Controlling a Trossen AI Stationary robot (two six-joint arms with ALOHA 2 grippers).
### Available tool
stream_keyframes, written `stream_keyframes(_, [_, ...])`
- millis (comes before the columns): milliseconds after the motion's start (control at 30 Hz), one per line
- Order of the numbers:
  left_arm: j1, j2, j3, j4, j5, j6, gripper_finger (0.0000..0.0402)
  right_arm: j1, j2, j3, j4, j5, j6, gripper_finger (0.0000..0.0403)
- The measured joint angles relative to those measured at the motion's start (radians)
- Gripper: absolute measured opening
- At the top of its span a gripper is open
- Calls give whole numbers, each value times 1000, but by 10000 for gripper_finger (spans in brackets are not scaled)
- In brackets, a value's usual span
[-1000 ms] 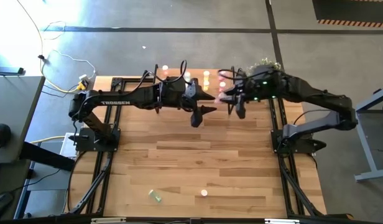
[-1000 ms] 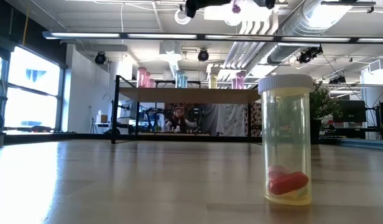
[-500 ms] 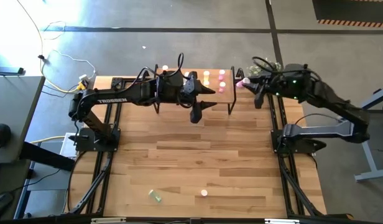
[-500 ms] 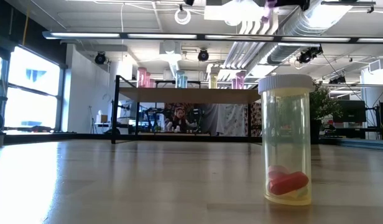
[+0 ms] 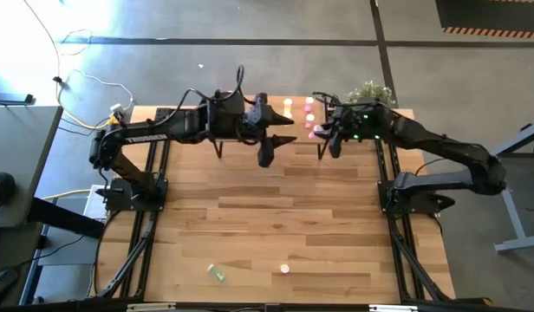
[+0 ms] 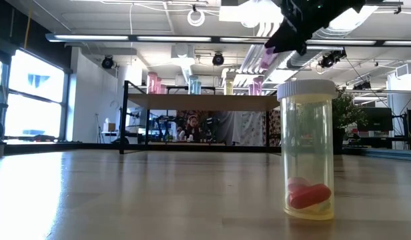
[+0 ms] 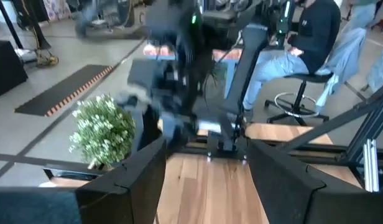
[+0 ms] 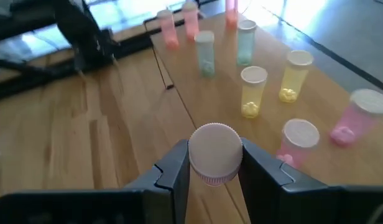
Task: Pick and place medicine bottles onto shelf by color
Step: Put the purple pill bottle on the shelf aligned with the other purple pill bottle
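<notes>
Above the shelf, the right pincer pinches a pink medicine bottle by its cap; it seems light, stiff and slippery. The left pincer hangs spread nearby.

The shelf is a low wooden-topped riser on thin black legs, standing at the table's far edge. On its top bottles stand upright in loose rows: two yellow, two pink, two pale green, and reddish ones at the far end. One more pink bottle, white cap up, hangs upright just above the shelf's near edge. Well away from the shelf, near the table's front edge, a yellow bottle stands upright with red pills inside, and a green bottle lies on its side.
</notes>
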State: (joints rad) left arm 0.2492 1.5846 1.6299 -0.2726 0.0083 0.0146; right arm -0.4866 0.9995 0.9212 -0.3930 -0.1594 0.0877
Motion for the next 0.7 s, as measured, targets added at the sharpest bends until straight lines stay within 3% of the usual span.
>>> stream_keyframes(267, [32, -38, 0, -15, -6, -3, 216, -15, 177, 79, -46, 1, -124, 103])
stream_keyframes(700, [39, -38, 0, -68, -47, -3, 216, -18, 262, 92, -60, 44, -209, 103])
